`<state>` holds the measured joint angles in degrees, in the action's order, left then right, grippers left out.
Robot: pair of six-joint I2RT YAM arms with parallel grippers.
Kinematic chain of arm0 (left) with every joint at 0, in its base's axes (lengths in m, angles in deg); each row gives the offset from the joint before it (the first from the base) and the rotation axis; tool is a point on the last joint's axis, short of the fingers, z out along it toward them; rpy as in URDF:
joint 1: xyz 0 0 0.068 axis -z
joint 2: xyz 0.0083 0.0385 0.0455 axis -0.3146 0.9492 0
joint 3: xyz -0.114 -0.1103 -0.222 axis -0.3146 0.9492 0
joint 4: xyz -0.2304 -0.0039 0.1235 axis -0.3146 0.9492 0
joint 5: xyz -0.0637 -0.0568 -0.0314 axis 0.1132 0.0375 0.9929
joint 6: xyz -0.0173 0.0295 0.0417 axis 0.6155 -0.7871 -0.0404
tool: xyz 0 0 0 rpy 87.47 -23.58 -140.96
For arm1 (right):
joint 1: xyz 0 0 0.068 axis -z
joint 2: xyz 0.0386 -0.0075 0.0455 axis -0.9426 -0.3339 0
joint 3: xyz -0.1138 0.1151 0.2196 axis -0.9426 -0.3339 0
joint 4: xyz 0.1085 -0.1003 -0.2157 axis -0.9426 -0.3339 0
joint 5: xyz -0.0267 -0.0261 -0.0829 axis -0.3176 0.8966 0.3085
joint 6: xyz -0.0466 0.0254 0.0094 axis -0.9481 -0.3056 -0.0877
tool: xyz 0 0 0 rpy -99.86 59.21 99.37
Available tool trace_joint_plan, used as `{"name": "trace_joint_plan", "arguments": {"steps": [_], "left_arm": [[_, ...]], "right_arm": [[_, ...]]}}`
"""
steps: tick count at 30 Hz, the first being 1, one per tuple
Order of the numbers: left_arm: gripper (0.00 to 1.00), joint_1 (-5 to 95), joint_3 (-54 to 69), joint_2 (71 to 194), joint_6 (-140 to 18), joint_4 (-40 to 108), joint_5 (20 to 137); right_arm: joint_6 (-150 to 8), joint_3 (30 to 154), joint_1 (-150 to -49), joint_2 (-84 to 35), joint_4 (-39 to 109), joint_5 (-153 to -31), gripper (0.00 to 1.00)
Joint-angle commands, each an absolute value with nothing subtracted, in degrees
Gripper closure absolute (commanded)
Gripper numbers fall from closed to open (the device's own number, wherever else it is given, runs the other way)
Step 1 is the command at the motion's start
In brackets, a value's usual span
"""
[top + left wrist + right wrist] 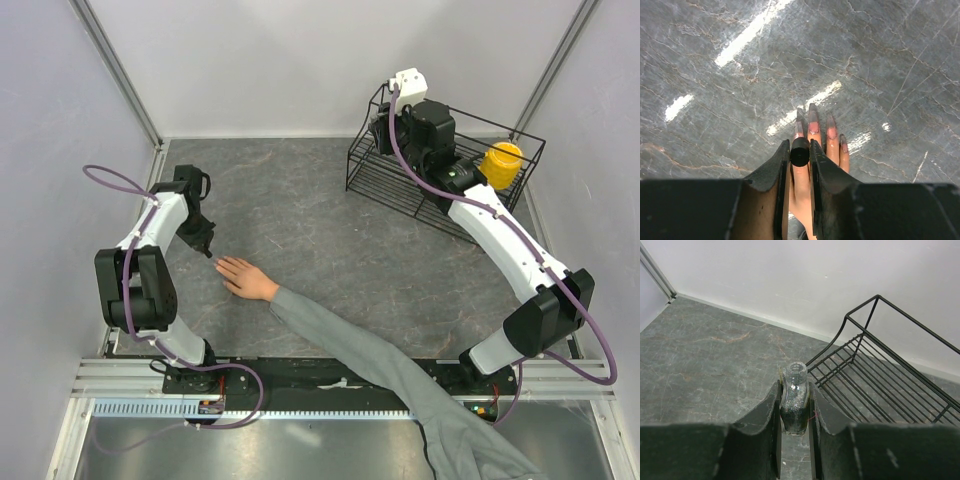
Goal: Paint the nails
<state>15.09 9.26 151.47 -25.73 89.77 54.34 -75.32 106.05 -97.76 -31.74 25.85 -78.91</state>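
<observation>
A bare hand [245, 277] with a long grey sleeve [380, 365] lies flat on the grey table, fingers toward the left arm. In the left wrist view the fingers [815, 131] stretch away and the nails [813, 121] look pink with dark smears. My left gripper [800, 148] is shut on a black round brush cap [800, 152], held right over the hand's fingers; it also shows in the top view [207, 243]. My right gripper [795, 392] is shut on a small open glass polish bottle [794, 400] with dark glittery polish, held beside the wire basket [890, 375].
The black wire basket [372, 180] stands at the back right, with a yellow container [501, 165] at its right end. The right arm reaches over the basket. White walls and metal posts close the table on three sides.
</observation>
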Motion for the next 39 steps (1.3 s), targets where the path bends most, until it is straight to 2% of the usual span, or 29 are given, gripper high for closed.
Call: {"name": "trace_joint_plan", "arguments": {"steps": [1,28,35,39], "left_arm": [[0.98,15.0,8.2,153.3,-25.3,91.3,52.8],[0.98,14.6,7.0,156.8,-25.9,88.4,50.2],[0.98,14.5,2.4,155.8,-27.7,88.3,44.4],[0.98,14.9,0.1,154.2,-27.4,91.7,45.1]], "right_arm": [[-74.9,108.7,-97.4,-31.7,27.7,-79.5,1.0],[-75.1,109.6,-97.1,-32.1,27.3,-79.4,1.0],[-75.0,109.8,-97.1,-32.3,27.3,-79.9,1.0],[-74.5,108.9,-97.1,-31.7,27.7,-80.2,1.0]]}}
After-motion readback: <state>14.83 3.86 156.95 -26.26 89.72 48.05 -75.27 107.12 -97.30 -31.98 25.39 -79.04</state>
